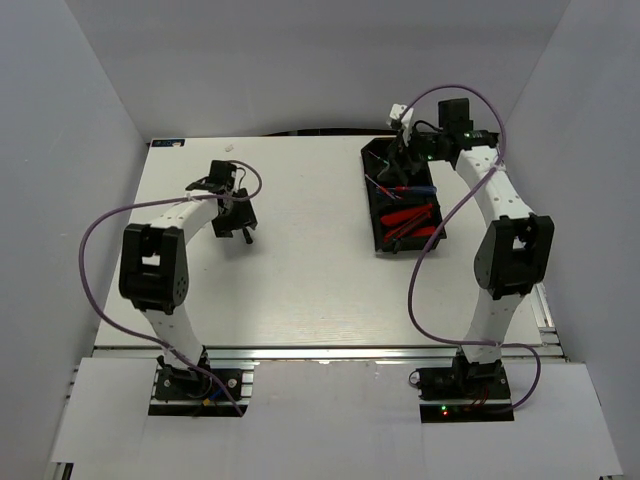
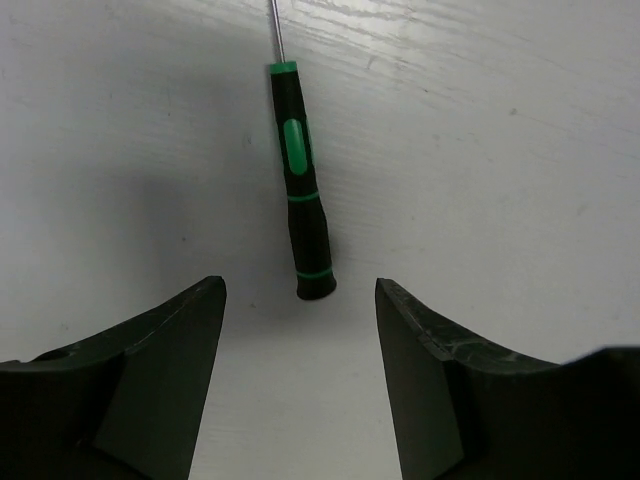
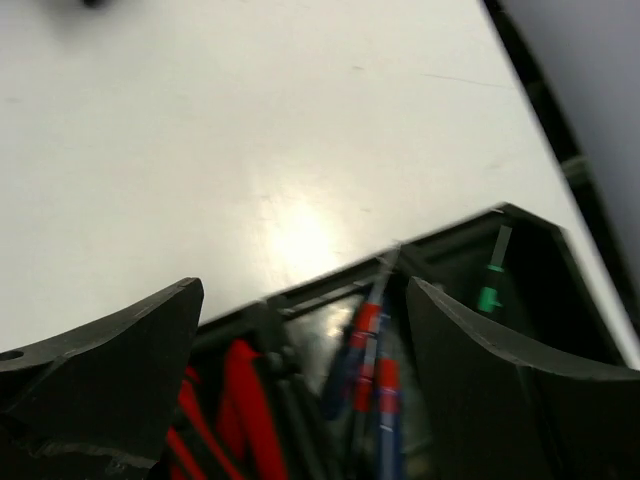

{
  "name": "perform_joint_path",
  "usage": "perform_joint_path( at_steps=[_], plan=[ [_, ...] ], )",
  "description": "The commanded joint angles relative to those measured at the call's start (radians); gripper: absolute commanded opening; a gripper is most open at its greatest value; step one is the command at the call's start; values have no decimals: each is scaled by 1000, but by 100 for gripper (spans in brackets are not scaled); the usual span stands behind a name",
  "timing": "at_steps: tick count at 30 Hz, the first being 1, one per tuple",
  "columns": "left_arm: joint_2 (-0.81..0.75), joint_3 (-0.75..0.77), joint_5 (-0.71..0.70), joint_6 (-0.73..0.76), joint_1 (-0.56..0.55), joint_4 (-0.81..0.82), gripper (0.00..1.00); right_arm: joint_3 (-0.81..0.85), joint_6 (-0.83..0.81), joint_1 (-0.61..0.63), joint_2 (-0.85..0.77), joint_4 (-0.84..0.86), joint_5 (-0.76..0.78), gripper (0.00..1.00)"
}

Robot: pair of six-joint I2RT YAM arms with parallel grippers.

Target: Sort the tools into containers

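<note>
Black-and-green screwdriver (image 2: 302, 180) lengthwise, butt end between tips of wide-open, empty left gripper (image 2: 300, 288)

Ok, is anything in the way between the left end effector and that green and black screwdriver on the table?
Nothing visible. In the left wrist view the screwdriver lies flat on the table just ahead of the left end effector, with its handle end pointing into the open jaws.

White table (image 1: 300, 265), one. Black tray (image 1: 370, 200) of three compartments, one: flat on the table, toward its far right corner. Black-and-green screwdriver (image 2: 303, 190), one: flat on the bare top, well left of the tray, not touching it.
</note>
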Motion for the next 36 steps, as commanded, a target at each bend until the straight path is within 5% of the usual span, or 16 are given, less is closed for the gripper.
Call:
perform_joint_path(
  at_steps=[1, 15, 17, 21, 22, 26, 31, 36],
  plan=[
    [42, 85, -64, 26, 2, -44, 72, -87, 58, 16, -32, -24, -106, 89],
    [222, 151, -65, 17, 0, -100, 41, -97, 135, 34, -32, -7, -123, 89],
    [219, 129, -52, 17, 2, -99, 32, -97, 139, 43, -31, -8, -115, 89],
    [199, 111, 2, 17, 0, -94, 0, -73, 102, 106, -29, -71, -63, 89],
    [178, 100, 16, 16, 0, -91, 0, -68, 118, 146, -29, -74, -17, 89],
    [83, 77, 146, 14, 0, -44, 0, -82, 324, 209, -23, -13, 3, 90],
    [-94, 5, 362, -41, 0, 91, 0, -79, 669, 235, 18, 88, -205, 89],
    [-324, -238, 666, -226, 2, 453, 0, -180, 1019, 253, 18, 429, -314, 85]
  ],
)
